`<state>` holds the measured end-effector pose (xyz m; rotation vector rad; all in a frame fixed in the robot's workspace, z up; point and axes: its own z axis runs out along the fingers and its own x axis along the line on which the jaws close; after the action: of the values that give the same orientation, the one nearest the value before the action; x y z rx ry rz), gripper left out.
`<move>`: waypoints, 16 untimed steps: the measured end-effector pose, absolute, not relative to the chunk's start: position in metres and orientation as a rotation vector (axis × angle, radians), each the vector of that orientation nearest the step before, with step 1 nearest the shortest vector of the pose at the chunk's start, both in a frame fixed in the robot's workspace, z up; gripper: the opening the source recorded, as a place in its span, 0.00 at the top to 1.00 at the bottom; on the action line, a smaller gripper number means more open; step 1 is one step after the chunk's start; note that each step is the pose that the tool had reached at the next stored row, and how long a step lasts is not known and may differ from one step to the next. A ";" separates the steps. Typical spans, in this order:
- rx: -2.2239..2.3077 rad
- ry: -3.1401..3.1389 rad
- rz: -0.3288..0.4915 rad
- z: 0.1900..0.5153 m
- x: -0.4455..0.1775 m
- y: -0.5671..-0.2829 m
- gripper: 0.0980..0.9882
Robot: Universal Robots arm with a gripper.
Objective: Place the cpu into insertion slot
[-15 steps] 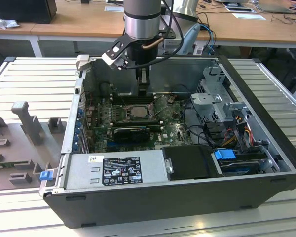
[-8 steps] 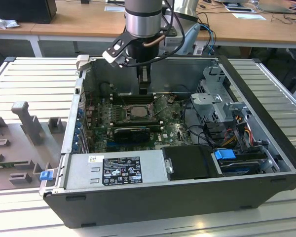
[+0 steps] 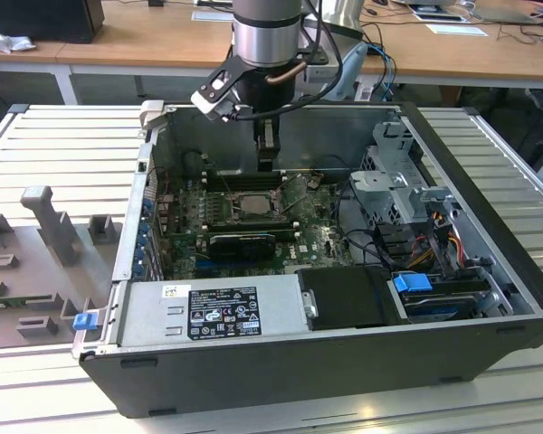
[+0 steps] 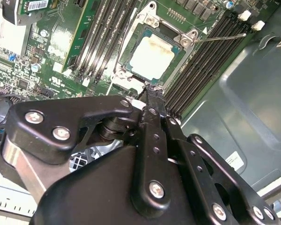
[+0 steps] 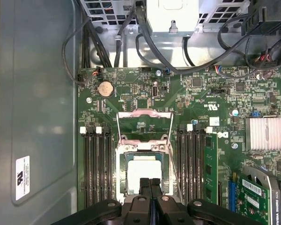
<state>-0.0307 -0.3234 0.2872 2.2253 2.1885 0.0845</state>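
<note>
Your claw [image 5: 150,184] is hanging pinched shut, holding nothing, just above the cpu [image 5: 141,169], which is lying inside the open insertion slot [image 5: 144,149].

Silver-grey arm [image 3: 267,36], black cables [image 3: 319,45], black gripper [image 4: 150,93] with silver screws [image 4: 157,189], perhaps copper-trimmed wrist [image 3: 285,76].

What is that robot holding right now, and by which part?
Nothing. The tool is shut on itself and empty, hovering over the cpu, which lies in the insertion slot.
</note>
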 end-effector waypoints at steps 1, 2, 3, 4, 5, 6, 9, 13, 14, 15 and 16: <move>2.225 2.189 0.084 0.287 -0.031 -0.323 0.99; 2.225 2.189 0.085 0.288 -0.030 -0.323 0.99; 2.225 2.189 0.085 0.288 -0.030 -0.323 0.99; 2.225 2.189 0.085 0.289 -0.030 -0.323 0.99; 2.225 2.189 0.085 0.289 -0.030 -0.323 0.99; 2.225 2.189 0.084 0.289 -0.030 -0.323 0.99; 2.225 2.189 0.084 0.292 -0.030 -0.323 0.99; 2.225 2.189 0.084 0.293 -0.023 -0.323 0.99; 2.225 2.189 0.085 0.293 -0.021 -0.323 0.99; 2.225 2.189 0.085 0.293 -0.019 -0.323 0.99; 2.225 2.189 0.085 0.293 -0.017 -0.323 0.99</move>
<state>-0.0166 -0.3234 0.2930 2.2250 2.1888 0.0846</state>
